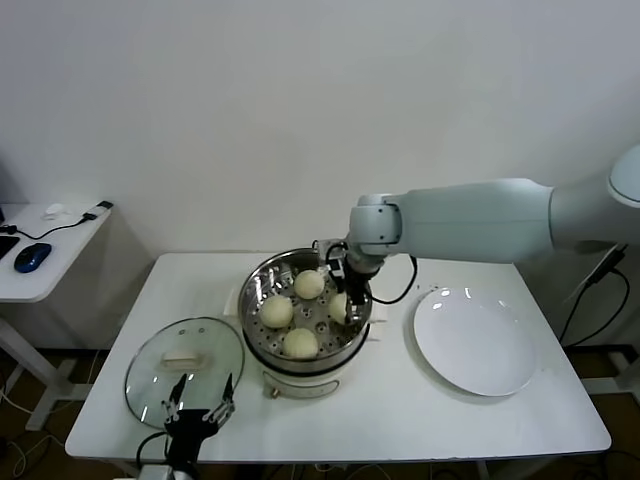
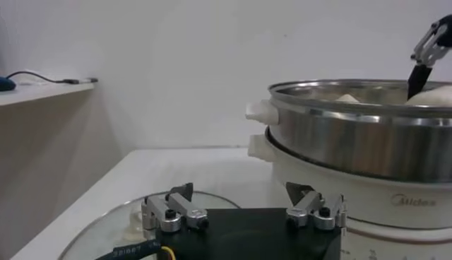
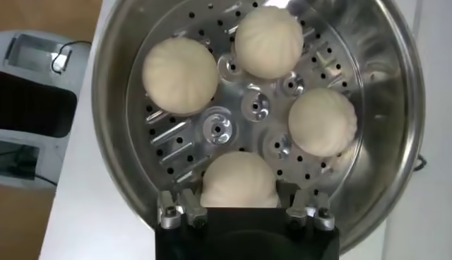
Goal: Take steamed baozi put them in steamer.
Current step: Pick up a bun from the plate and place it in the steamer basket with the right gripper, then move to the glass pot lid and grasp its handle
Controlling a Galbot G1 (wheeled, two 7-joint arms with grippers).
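Farthest left on the white desk (image 1: 120,400) lies the round glass lid with a cream handle (image 1: 184,358), flat and just beside the steamer. The left hand (image 1: 200,410) hangs low at the desk's near edge over that lid, fingers spread wide and holding nothing; it is parked and well away from any bun.

Next comes the round shiny stainless-steel steamer on its white base (image 1: 268,282), standing upright. On its perforated steel tray (image 3: 233,134) rest all four small cream-white steamed baozi (image 1: 277,311), each in its own quarter around the centre stud and apart from the others.

The right hand (image 3: 244,208) reaches down into the pot on the side toward the plate. The fourth bun (image 3: 240,180) sits directly between its fingers, already resting on the tray. The fingers flank it closely; whether they still press the dough or have just let go I cannot tell. That bun lies straight below the hand, so I judge a clean exit turns on parting the fingers enough and rising straight up, clear of the steel wall close by.

Farthest right, the flat round white plate (image 1: 476,340) holds no buns, so the loading looks essentially done.
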